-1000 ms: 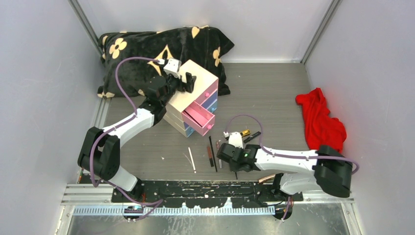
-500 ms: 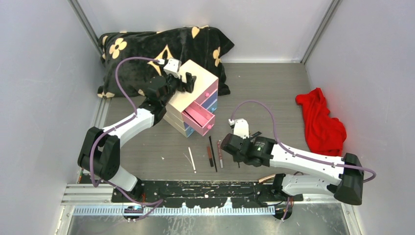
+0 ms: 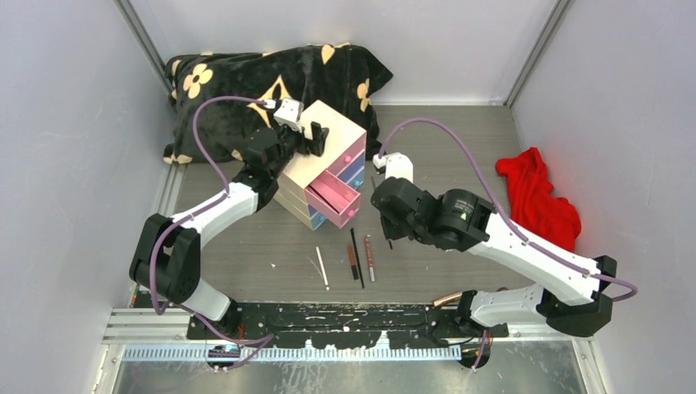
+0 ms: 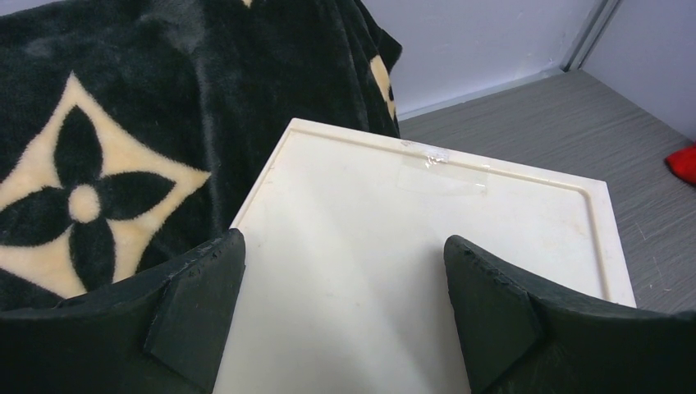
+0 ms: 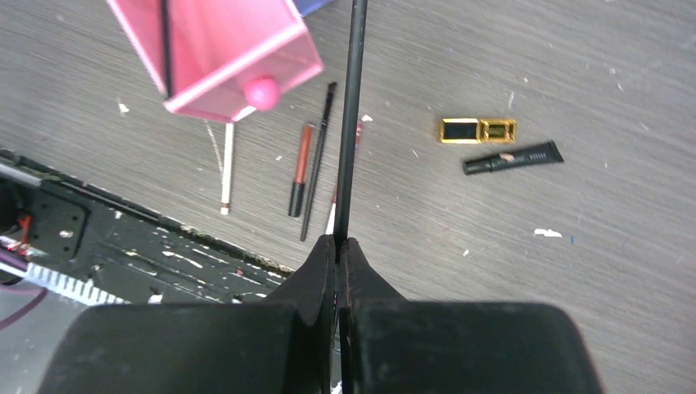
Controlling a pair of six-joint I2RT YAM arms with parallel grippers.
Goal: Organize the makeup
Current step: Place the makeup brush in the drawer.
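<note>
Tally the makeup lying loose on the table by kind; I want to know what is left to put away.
Pencils and brushes: 4 - white pencil, red-brown pencil, black brush, dark red pencil
Compacts: 1 - gold compact
Tubes: 2 - black tube, copper tube
Total: 7

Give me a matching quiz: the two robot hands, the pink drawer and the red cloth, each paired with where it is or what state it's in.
1. left hand
2. right hand
3. pink drawer
4. red cloth

A. pulled out, open
B. shut on a thin black pencil
C. lying near the right wall
D. open, over the top of the cream box

Pairs: 1-D, 2-B, 3-A, 4-C.
</note>
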